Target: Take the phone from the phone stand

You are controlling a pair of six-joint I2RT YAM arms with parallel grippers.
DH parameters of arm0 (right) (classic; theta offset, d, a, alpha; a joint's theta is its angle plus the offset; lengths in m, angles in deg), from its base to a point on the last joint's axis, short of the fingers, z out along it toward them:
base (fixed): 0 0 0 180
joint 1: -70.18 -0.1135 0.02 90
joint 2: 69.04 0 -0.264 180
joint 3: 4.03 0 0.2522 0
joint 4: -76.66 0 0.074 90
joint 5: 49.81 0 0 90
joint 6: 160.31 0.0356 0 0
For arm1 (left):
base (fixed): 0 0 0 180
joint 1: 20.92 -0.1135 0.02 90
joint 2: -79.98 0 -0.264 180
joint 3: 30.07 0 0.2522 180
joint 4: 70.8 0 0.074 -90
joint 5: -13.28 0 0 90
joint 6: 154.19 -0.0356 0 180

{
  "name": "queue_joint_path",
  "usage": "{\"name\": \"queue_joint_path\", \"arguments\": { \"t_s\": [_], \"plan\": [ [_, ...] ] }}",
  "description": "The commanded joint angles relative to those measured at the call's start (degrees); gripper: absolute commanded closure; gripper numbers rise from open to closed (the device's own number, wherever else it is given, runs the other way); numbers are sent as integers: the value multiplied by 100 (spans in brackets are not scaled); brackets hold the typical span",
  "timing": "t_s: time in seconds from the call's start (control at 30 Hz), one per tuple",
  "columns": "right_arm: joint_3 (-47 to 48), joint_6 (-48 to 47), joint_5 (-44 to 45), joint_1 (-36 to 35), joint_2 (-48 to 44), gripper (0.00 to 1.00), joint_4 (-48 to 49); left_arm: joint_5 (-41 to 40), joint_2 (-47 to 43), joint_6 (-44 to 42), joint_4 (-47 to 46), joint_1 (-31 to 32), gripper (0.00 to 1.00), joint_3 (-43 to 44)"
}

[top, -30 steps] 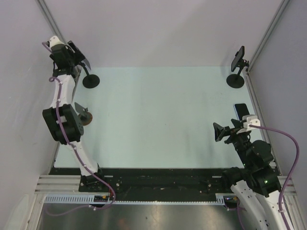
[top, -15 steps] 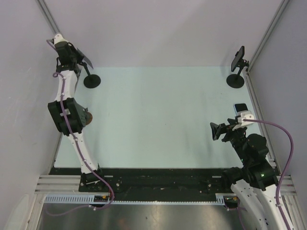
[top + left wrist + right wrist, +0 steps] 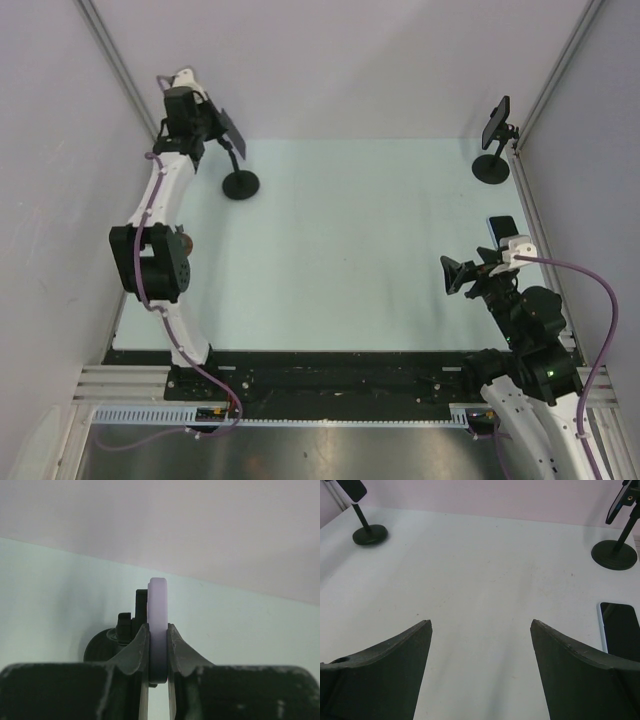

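Left wrist view, item one: phone (image 3: 158,602), shown edge-on, clamped across its two flat faces by the left hand (image 3: 158,632), which is narrowed onto it. Location: far left corner of the table (image 3: 360,250), raised above the round base of the stand (image 3: 241,185). The stand's clamp is glimpsed just behind the phone, and whether it is released cannot be told.

Step in hand, as judged: grip made, phone not yet drawn clear.

Next move, as judged: a slide of phone and stand together toward the table's middle is called for. The stand is likely to be tipped if the phone is lifted crookedly.

Orientation: the long axis is carried away from the wrist and tilted off vertical in the top view. The dark face is turned toward the table's middle.

Item two: right hand (image 3: 480,625), spread wide, nothing held, placed near the table's right edge.
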Motion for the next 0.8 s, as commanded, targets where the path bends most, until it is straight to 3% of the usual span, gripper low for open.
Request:
{"name": "queue_joint_path", "arguments": {
  "t_s": [0.0, 0.43, 0.77],
  "plan": [
    [22, -110, -108, 13, -113, 15, 289, 313, -1555, -193, -707, 919, 100, -425],
    [417, 56, -652, -39, 299, 15, 298, -300, -2980, -342, -707, 3808, 100, -2350],
    [646, 513, -1382, -48, 941, 15, 702, -1321, -3850, -9, -759, 4998, 100, -3624]
  ]
}}
